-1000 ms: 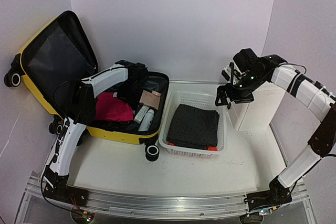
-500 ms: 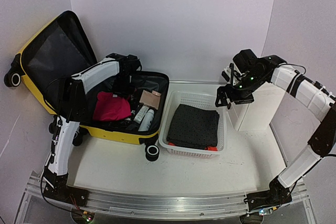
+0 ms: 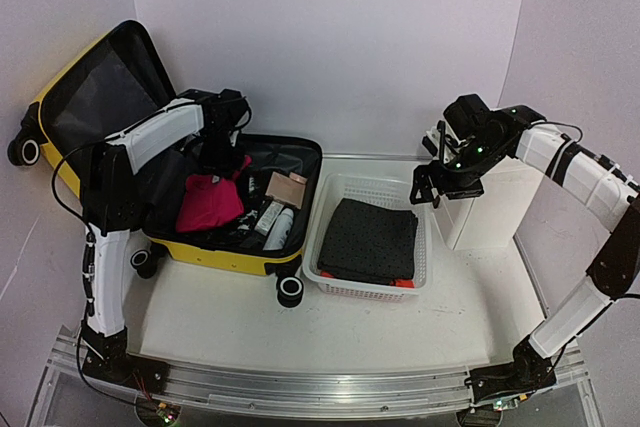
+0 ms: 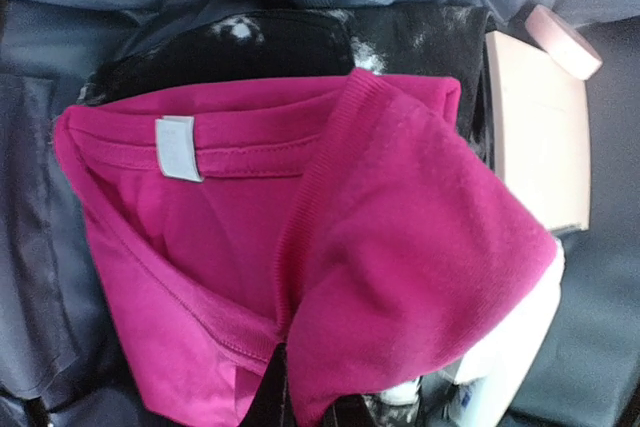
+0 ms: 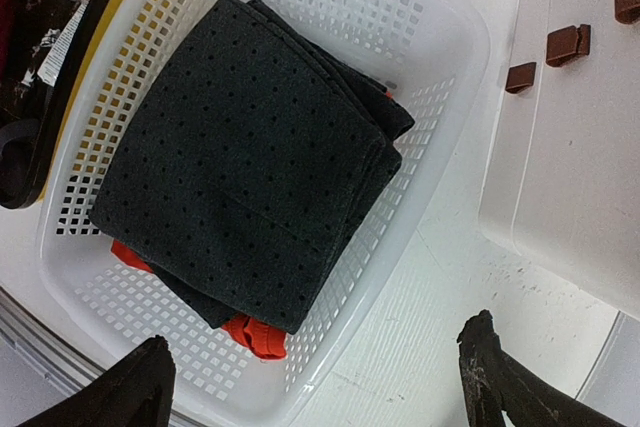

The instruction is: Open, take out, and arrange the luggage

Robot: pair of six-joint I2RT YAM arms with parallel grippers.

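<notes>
The yellow luggage (image 3: 222,251) lies open at the left, its dark-lined lid (image 3: 100,107) standing up. My left gripper (image 3: 228,155) hangs over the open half, shut on a magenta garment (image 3: 210,203) whose lower part still rests inside. In the left wrist view the magenta garment (image 4: 330,247) fills the frame, pinched between the left gripper (image 4: 300,409) at the bottom edge. A beige box (image 3: 288,187) and a white bottle (image 3: 279,220) lie beside it. My right gripper (image 5: 320,387) is open and holds nothing, hovering above the basket's right rim.
A white perforated basket (image 3: 330,277) right of the luggage holds a folded dark dotted cloth (image 5: 250,147) over something orange (image 5: 255,335). A white drawer cabinet (image 3: 485,202) stands at the right behind the right gripper. A luggage wheel (image 3: 290,290) sits by the basket's front left corner.
The left gripper has risen and moved back-left over the luggage, pulling the magenta garment's upper edge up with it. The right arm has not moved.
</notes>
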